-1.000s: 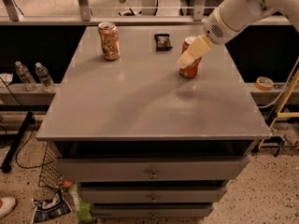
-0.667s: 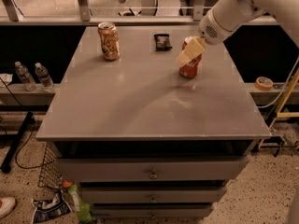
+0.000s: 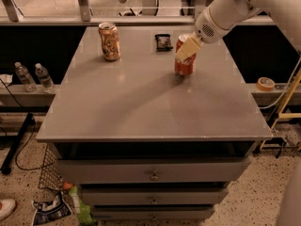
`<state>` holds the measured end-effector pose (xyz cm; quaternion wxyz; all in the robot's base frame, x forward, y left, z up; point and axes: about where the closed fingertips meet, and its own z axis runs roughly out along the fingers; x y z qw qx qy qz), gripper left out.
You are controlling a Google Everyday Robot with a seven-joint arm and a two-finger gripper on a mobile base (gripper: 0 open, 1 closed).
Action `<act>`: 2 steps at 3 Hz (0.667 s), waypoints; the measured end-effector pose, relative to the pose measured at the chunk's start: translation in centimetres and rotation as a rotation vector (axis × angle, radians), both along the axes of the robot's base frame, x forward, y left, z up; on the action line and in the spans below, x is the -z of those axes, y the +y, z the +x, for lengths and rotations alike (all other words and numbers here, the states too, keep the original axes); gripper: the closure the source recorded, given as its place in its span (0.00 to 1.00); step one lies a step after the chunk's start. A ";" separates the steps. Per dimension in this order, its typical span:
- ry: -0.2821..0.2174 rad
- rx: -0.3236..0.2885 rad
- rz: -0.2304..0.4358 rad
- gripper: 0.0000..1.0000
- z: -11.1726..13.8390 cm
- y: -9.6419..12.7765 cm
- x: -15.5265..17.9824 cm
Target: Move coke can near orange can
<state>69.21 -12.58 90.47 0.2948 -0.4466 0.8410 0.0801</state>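
The red coke can stands upright at the back right of the grey table. My gripper comes down from the upper right, and its cream fingers are closing on the can's upper part. I cannot tell whether the can's base touches the tabletop. The orange can, pale orange-tan with a silver top, stands upright at the back left of the table, well to the left of the coke can.
A small black packet lies at the back between the two cans. Two water bottles stand on a low shelf to the left. A tape roll lies on a ledge to the right. Drawers are below the tabletop.
My gripper and the coke can have shifted a little to the left and towards the back of the table. The orange can and the black packet have not moved.
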 end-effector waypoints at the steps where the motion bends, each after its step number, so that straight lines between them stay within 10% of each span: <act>1: -0.068 -0.101 0.039 0.88 -0.1 2.1 -3.6; 2: -0.073 -0.107 0.038 1.00 0.1 2.2 -3.6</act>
